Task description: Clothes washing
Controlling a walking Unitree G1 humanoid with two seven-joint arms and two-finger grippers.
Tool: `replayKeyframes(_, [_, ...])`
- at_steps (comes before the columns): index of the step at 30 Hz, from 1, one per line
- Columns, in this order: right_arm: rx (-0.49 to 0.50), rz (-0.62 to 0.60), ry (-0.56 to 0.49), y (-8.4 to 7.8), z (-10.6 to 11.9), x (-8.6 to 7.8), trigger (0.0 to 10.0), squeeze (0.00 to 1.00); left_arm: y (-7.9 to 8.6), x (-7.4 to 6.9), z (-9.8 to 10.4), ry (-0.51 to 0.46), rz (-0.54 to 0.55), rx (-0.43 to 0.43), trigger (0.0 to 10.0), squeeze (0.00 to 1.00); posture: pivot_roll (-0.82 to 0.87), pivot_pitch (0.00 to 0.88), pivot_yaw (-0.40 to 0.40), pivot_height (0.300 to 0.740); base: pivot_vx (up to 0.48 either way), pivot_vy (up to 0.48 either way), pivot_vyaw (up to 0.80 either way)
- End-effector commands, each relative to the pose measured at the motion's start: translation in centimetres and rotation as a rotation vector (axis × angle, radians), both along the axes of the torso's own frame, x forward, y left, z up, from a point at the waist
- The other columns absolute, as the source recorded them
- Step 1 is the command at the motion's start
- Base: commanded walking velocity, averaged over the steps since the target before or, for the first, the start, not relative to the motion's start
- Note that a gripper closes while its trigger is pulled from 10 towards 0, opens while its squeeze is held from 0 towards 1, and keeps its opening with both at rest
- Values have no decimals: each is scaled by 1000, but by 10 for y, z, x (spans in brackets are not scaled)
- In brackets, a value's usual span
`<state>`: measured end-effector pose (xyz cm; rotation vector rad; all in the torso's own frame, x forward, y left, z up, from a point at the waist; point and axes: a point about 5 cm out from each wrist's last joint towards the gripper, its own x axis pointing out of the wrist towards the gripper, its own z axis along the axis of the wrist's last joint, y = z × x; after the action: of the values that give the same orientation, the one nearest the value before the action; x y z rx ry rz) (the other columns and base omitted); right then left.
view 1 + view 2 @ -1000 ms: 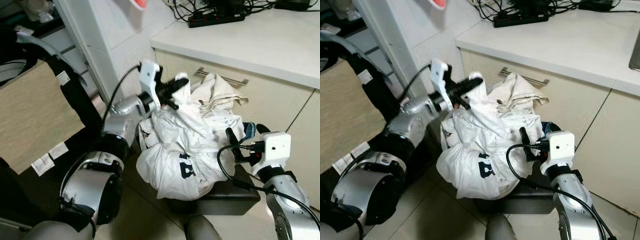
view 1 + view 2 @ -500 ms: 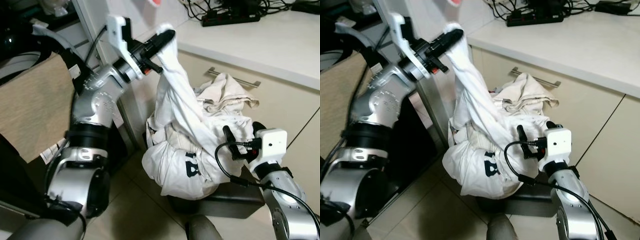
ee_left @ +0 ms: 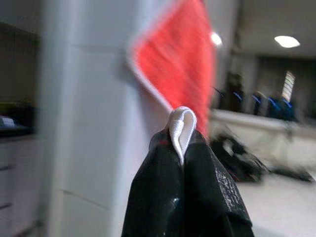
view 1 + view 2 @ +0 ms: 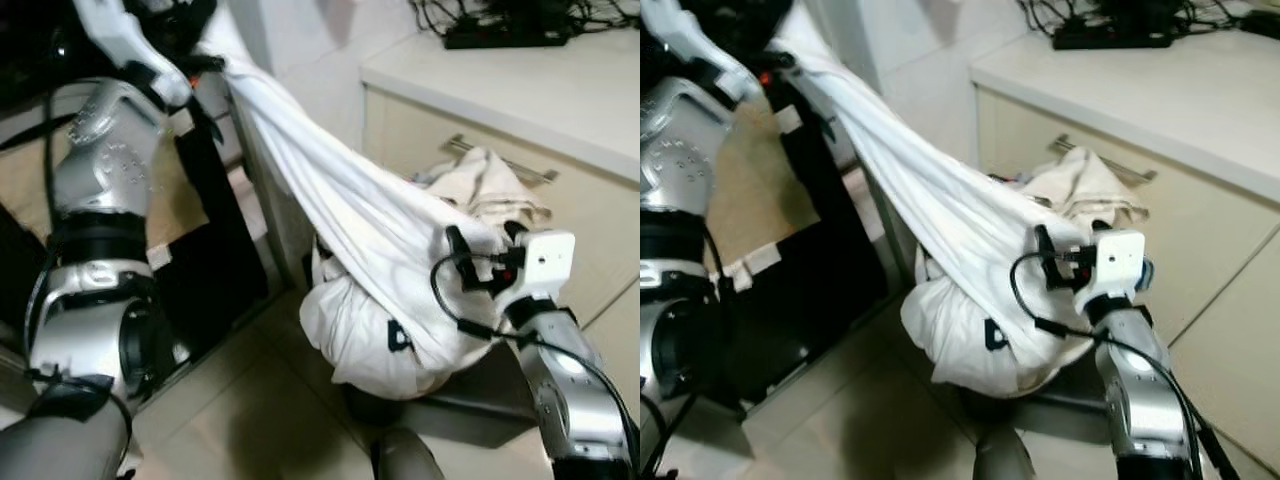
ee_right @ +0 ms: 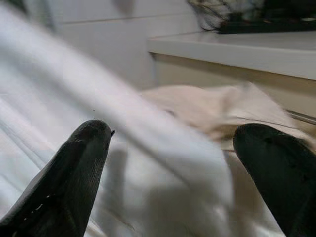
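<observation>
While my left arm is raised high at eleven o'clock, the scene reads as follows.

Left gripper [image 3: 181,148]: fingers pressed together on a fold of the white garment [image 4: 350,215], pinched at the tips.

Right gripper [image 5: 173,148]: fingers spread wide apart, holding nothing, hovering just over the laundry at three o'clock.

White garment: stretched taut in a long diagonal from my raised claw down to the pile; its lower end is bundled at five o'clock, a dark printed mark [image 4: 398,338] showing.

Cream cloth [image 4: 490,185]: lying on top of the pile, just behind the white bundle.

Stool: dark, on the floor under the heap, at five o'clock.

Step in hand, as I judge it: drawing one garment free. I would lift steadily, and let the open claw press the rest down so the pile does not follow.

Risk: the pinch is small; a jerk could slip it.

Surface: pale tiled floor [image 4: 260,420].

Room: cream cabinet [image 4: 440,130] with a bar handle, white countertop [image 4: 540,85] carrying a power strip [image 4: 505,35] and cables at one o'clock; red cloth [image 3: 177,64] hanging on a white wall panel.
</observation>
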<state>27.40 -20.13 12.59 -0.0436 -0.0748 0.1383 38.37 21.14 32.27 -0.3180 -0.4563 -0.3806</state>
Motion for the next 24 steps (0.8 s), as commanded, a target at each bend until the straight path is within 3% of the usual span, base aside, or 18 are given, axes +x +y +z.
replayKeyframes(1, [17,16,-10,3,1,4,10000,0,18,-13,29,-108,34,-47,0,0,-329,0,106,714,0,0,719])
replayKeyframes(8, [31,42,-15,10,0,11,10000,0,29,-30,57,-198,23,-42,0,0,-293,0,100,714,0,0,713])
replayKeyframes(13, [40,58,-13,14,-3,13,10000,0,35,-36,61,-187,46,-19,0,0,-279,0,97,714,0,0,716])
replayKeyframes(16, [40,63,-13,15,-3,13,10000,0,29,-33,49,-144,40,11,0,0,-279,0,97,714,0,0,715])
replayKeyframes(19, [38,67,-15,15,-3,13,10000,0,1,-30,13,-52,-9,93,0,0,-276,0,95,714,0,0,717])
replayKeyframes(20, [35,70,-16,16,-3,14,10000,0,-18,-33,-3,-28,-66,132,0,0,-276,0,93,714,0,0,719])
replayKeyframes(21, [35,70,-16,16,-3,14,10000,0,-18,-33,-3,-28,-66,132,0,0,-276,0,93,714,0,0,719])
replayKeyframes(24, [34,71,-19,16,-2,16,10000,0,-38,-33,-25,40,-81,143,0,0,-274,0,91,714,0,0,719])
